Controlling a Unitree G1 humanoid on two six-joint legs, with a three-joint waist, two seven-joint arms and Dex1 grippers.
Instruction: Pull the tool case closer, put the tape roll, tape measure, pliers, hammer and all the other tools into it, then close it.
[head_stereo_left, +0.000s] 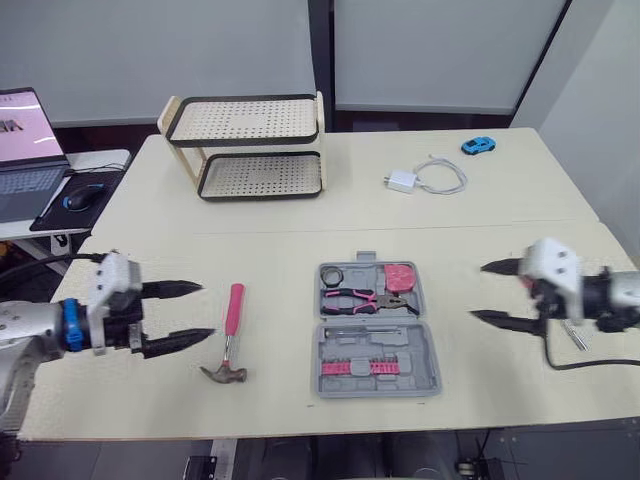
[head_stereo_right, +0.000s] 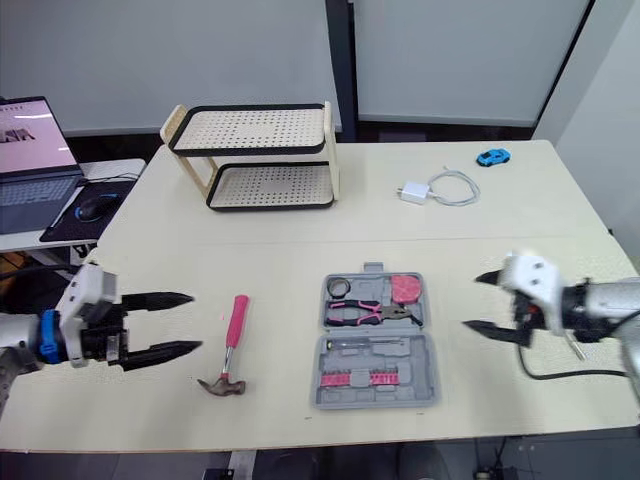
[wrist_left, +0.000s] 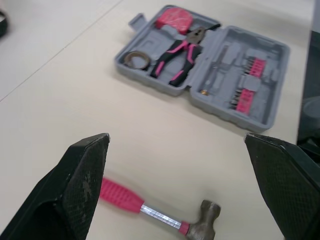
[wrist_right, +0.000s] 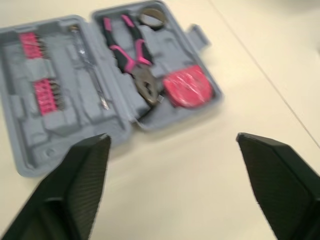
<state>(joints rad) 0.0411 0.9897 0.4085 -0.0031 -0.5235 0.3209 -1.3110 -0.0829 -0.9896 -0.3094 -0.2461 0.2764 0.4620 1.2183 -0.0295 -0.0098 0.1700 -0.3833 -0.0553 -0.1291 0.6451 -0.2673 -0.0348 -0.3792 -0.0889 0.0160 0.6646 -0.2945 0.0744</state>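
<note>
Your left gripper (head_stereo_left: 205, 310) hangs spread and empty just beside the pink-handled steel claw hammer (head_stereo_left: 230, 340), which lies on the table left of the case. If you pinch the smooth, rounded handle far from the heavy head, it will likely swing or slip out. The open grey moulded-plastic tool case (head_stereo_left: 410, 345) holds the dark tape roll (head_stereo_left: 333, 274), the round pink tape measure (head_stereo_left: 399, 277) and the pink-gripped pliers (head_stereo_left: 365, 298). It looks light and could skid if nudged. A hammer sitting proud of its recess would block the lid. Your right gripper (head_stereo_left: 478, 291), also spread and empty, hovers to the right of the case.
</note>
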